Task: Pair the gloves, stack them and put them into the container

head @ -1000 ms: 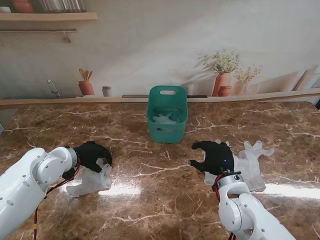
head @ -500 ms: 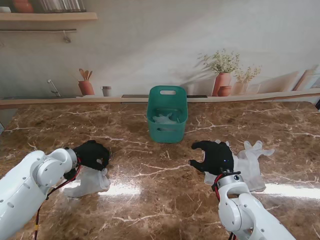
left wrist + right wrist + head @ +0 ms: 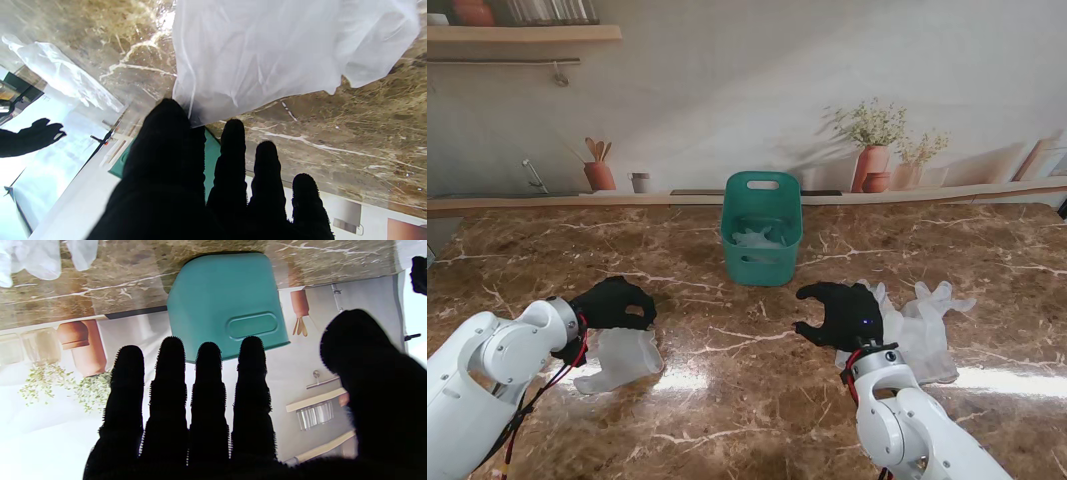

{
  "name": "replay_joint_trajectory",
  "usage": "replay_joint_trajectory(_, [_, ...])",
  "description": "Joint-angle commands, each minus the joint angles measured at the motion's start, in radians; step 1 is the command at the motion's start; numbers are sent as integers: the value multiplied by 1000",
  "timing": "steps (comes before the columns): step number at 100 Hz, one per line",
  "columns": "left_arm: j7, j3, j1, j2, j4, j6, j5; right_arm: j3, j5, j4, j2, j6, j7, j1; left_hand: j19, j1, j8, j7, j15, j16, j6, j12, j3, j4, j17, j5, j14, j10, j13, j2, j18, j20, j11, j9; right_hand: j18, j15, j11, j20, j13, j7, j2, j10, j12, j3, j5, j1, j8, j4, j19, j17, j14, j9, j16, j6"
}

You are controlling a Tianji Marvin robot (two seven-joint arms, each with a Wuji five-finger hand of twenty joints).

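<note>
Left hand (image 3: 615, 304), black-gloved, sits at the lower left of the stand view, pinching the edge of one translucent white glove (image 3: 622, 358) that hangs from its fingers (image 3: 233, 156) toward the marble table (image 3: 727, 400); in the left wrist view the thumb and forefinger close on the glove's edge while the other three fingers lie straight and together. Right hand (image 3: 842, 315), lower right of centre, holds nothing, its four fingers (image 3: 208, 386) straight and slightly apart, the thumb spread off to the side. Just right of it lies a loose heap of white gloves (image 3: 922, 325), at least two, though the exact count cannot be told. One teal container (image 3: 762, 240) stands at the frame's centre, near the table's far edge by the wall, with pale glove material inside. Between the two hands a broad stretch of bare marble runs up to the container's front wall. On the far left and far right of the frame the tabletop also lies open. Both white forearms rise from the bottom corners, bent inward toward the centre.
</note>
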Motion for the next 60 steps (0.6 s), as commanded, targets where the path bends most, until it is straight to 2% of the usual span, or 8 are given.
replay_joint_trajectory(1, [14, -4, 21, -7, -21, 11, -6, -18, 6, -5, -4, -7, 17, -4, 64, 60, 27, 21, 48, 29, -5, -14, -54, 27, -4, -37, 51, 24, 104, 62, 14, 37, 5, 127, -1, 25, 19, 29, 44, 9, 17, -15, 23, 23, 18, 8, 15, 29, 39, 18, -23, 31, 16, -4])
replay_joint_trajectory(9, [21, -7, 38, -13, -46, 40, -58, -37, 25, -6, -3, -17, 36, 1, 162, 68, 22, 30, 115, 74, 11, -8, -56, 26, 2, -50, 101, 38, 230, 62, 37, 52, 29, 278, -5, 66, 52, 46, 82, 16, 16, -19, 56, 21, 27, 6, 16, 29, 76, 42, -28, 79, 46, 10])
replay_joint_trajectory(12, [16, -7, 42, -13, -54, 47, -72, -47, 37, -4, -4, -22, 43, 4, 218, 69, 12, 40, 129, 96, 14, -2, -58, 27, 0, -62, 106, 34, 264, 66, 42, 11, 39, 318, -5, 73, 58, 48, 90, 16, 15, -20, 61, 19, 28, 5, 16, 29, 81, 47, -27, 89, 51, 15])
replay_joint_trajectory(19, [11, -4, 42, -12, -62, 45, -73, -75, 63, 6, -5, -32, 61, 16, 339, 65, 6, 55, 193, 135, 17, 20, -60, 26, 9, -82, 107, 8, 347, 70, 61, 25, 88, 407, -6, 78, 61, 51, 95, 13, 17, -21, 69, 16, 20, 1, 14, 28, 89, 49, -28, 94, 57, 24])
replay_joint_trajectory(28, [15, 7, 40, -14, -62, 52, -92, -115, 99, 24, -7, -47, 77, 35, 483, 72, -20, 81, 268, 189, 33, 61, -60, 25, 29, -99, 116, -29, 420, 66, 83, 4, 168, 488, -7, 77, 56, 52, 89, 1, 14, -21, 75, 4, -2, -10, 10, 24, 93, 45, -28, 85, 60, 45])
replay_joint_trajectory(36, [33, 22, 43, -21, -61, 73, -139, -157, 132, 44, -12, -52, 75, 56, 576, 80, -48, 105, 316, 234, 50, 110, -57, 27, 45, -111, 98, -57, 450, 56, 93, -6, 239, 512, -8, 67, 44, 51, 68, -15, 2, -19, 76, -10, -32, -25, 3, 19, 87, 29, -27, 58, 60, 69])
replay_joint_trajectory(47, [83, 43, 49, -34, -59, 83, -186, -204, 192, 59, -18, -54, 104, 82, 624, 81, -59, 118, 318, 246, 48, 132, -56, 27, 60, -117, 76, -70, 450, 50, 83, -4, 262, 510, -15, 47, 25, 59, 17, -44, -29, -14, 86, 1, -94, -59, 1, 5, 74, -7, -28, -9, 61, 115])
replay_joint_trajectory(60, [138, 62, 63, -51, -62, 101, -256, -251, 276, 75, -29, -15, 144, 110, 694, 84, -76, 132, 303, 249, 49, 122, -54, 27, 65, -122, 76, -68, 446, 47, 72, 21, 242, 510, -31, 108, 104, 112, -43, -51, -117, 8, 195, 105, -194, -127, 68, -29, 69, -39, -35, -107, 136, 199])
